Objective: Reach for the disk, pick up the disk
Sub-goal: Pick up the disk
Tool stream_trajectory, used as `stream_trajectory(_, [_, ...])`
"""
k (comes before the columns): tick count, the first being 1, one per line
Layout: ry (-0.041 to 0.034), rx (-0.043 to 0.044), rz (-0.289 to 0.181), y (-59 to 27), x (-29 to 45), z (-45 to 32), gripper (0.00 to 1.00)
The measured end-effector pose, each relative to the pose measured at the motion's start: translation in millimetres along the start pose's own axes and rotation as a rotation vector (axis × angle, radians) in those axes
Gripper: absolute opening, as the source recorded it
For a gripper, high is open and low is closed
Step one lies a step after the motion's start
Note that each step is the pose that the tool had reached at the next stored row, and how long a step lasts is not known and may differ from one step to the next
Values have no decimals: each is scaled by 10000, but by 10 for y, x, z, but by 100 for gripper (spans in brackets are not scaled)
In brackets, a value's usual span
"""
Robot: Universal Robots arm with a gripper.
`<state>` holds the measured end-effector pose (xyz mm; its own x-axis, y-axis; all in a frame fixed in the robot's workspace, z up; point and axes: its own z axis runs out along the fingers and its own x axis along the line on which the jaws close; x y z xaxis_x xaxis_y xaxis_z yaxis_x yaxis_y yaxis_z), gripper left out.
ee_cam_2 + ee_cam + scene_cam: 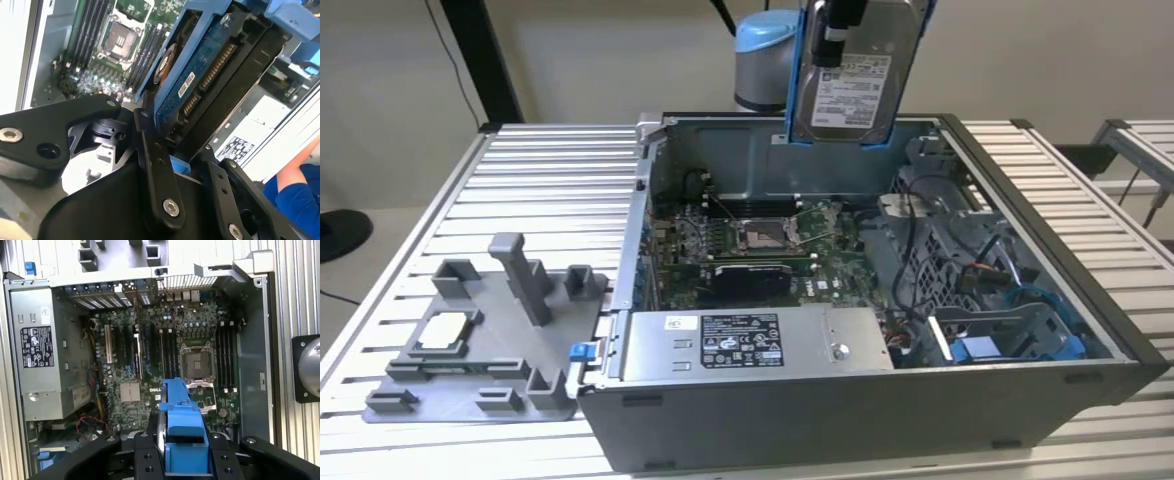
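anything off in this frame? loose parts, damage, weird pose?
Nothing damaged or spilled. The disk hangs upright in the gripper, lifted above the open computer case. A small chip sits in the grey fixture beside the case.

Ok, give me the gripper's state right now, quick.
Gripper: shut on the disk, holding it lifted above the open computer case; the disk's blue carrier sits between the fingers in both wrist views.
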<state>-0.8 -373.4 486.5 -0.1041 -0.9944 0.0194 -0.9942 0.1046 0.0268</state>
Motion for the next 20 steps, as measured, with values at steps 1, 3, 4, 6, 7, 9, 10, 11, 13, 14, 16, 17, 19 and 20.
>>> stream_trajectory(1, [0,0,-1,-31,-4,-1,0])
stream_trajectory(3, [0,0,-3,-93,-10,-2,0])
stream_trajectory(4, [1,0,-4,-124,-13,-4,0])
stream_trajectory(6, [1,0,-7,-213,-23,-6,0])
stream_trajectory(7, [1,0,-8,-245,-26,-7,0])
stream_trajectory(9, [0,0,-10,-308,-32,-9,0])
stream_trajectory(10, [1,0,-12,-336,-35,-10,0])
stream_trajectory(11, [1,0,-13,-396,-42,-12,0])
stream_trajectory(13, [0,0,-16,-457,-48,-13,0])
stream_trajectory(14, [1,0,-17,-487,-51,-14,0])
stream_trajectory(16, [1,0,-19,-545,-57,-16,0])
stream_trajectory(17, [0,0,-21,-574,-60,-17,0])
stream_trajectory(19, [1,0,-22,-633,-66,-18,0])
stream_trajectory(20, [1,1,-23,-665,-70,-19,0])
